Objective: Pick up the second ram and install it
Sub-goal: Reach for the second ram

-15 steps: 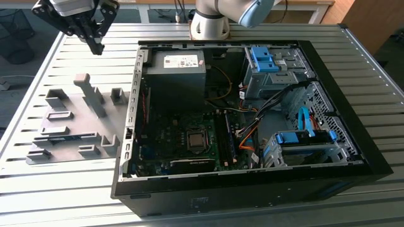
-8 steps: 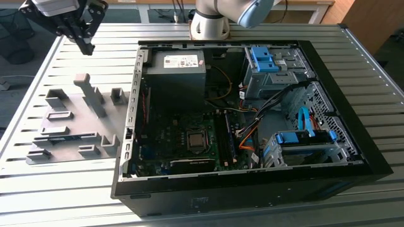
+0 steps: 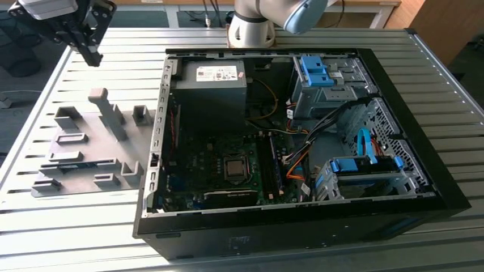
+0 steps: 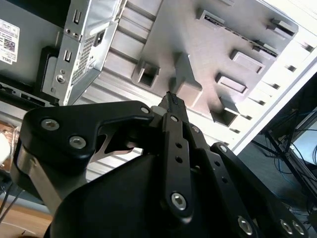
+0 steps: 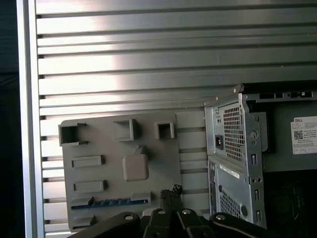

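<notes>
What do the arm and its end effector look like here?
The arm is a silver-grey cylindrical tube with a pale blue joint cap. Its end effector is matte black, built of bolted linkage bars with silver screw heads, under a light grey housing.

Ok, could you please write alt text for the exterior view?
A gripper hangs over a slatted table, near a grey tray with a ram in it. An open computer case lies at the exterior view's right of the tray.
</notes>
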`<state>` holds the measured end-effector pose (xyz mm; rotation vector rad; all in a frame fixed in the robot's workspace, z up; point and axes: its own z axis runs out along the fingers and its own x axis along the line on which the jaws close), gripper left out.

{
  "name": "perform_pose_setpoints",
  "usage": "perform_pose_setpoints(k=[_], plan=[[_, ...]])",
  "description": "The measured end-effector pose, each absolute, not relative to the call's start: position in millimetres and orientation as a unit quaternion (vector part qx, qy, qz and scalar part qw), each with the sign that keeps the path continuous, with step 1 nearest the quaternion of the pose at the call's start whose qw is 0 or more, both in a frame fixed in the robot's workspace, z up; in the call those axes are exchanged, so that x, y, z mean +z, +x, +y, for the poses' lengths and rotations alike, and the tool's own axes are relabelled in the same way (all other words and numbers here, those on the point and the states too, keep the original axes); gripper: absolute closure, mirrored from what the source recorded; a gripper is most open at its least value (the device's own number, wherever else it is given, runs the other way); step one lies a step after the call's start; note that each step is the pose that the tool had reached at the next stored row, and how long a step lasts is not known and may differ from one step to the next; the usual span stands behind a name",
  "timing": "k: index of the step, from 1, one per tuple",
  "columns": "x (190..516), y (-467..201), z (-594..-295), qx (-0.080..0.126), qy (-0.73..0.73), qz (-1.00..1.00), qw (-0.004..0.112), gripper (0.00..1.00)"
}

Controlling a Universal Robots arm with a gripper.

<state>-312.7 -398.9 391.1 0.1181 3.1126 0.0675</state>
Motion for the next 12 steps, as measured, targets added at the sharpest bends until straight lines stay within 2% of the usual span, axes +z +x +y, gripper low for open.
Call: perform_pose_setpoints(k=[12], plan=[[390.8,-337.6,-399.0,0.022,0.038,0.999,0.013,0.89]])
